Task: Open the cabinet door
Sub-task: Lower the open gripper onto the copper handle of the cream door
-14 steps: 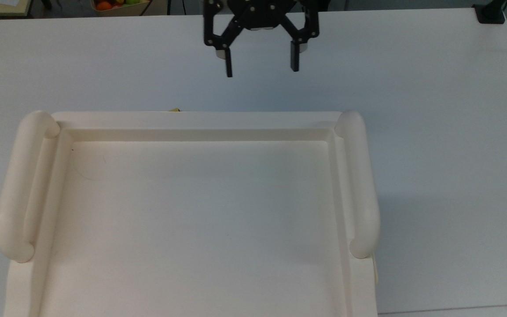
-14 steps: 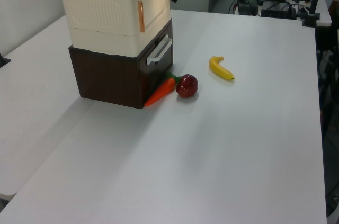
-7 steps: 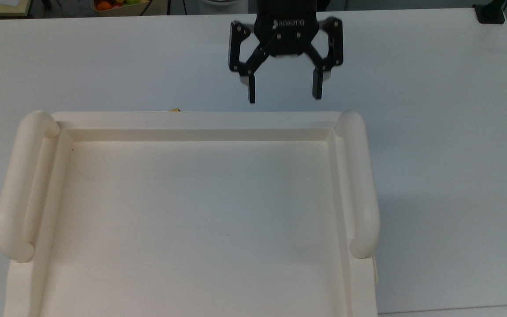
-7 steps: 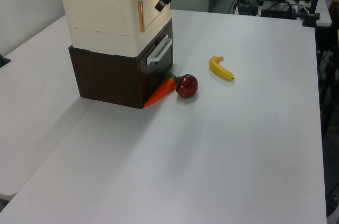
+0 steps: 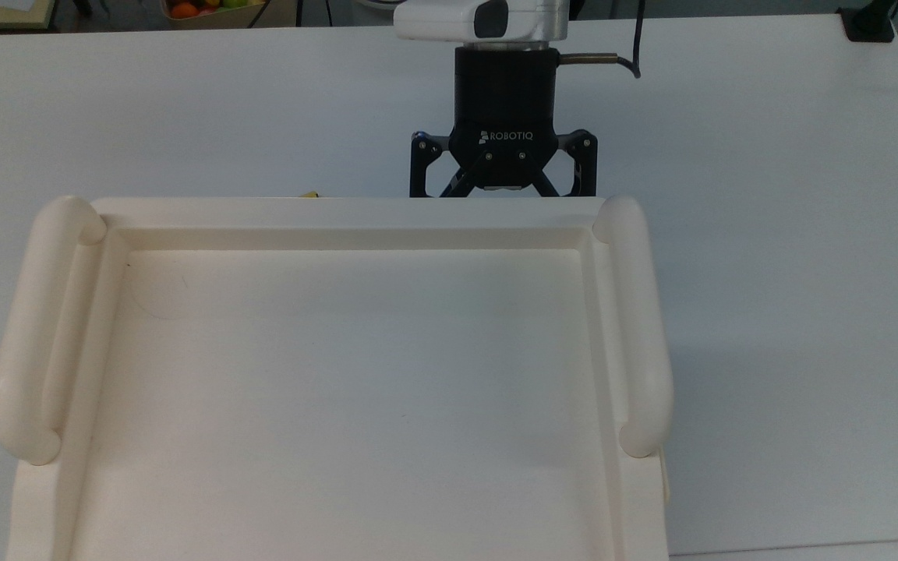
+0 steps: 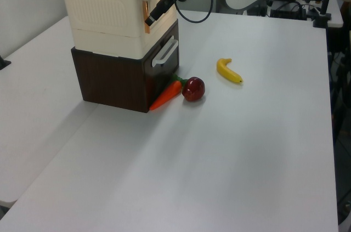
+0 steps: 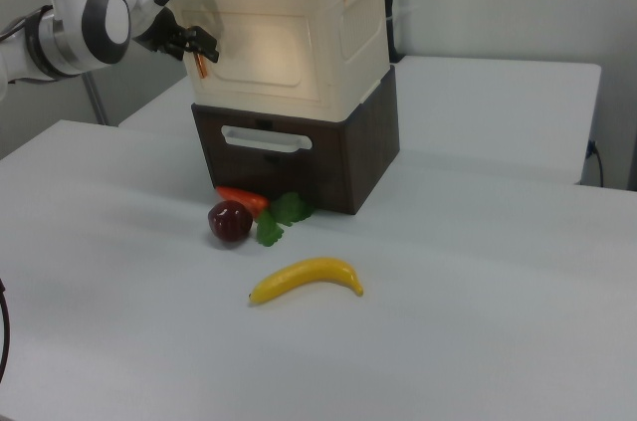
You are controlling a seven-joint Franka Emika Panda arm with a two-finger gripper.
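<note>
My gripper point(image 7: 199, 51) at the cabinet door point(image 7: 267, 53)
My fingertips meet its orange handle point(image 6: 146, 10); they are not clamped yet.

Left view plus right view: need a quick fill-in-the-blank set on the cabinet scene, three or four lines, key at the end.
1. The cream cabinet sits on top of a dark ____ drawer unit.
2. The gripper is at the cabinet's copper-coloured ____.
3. The fruit lying apart from the others on the table is the ____.
4. The apple lies right beside the ____.

Missing words: brown; handle; banana; carrot
</note>
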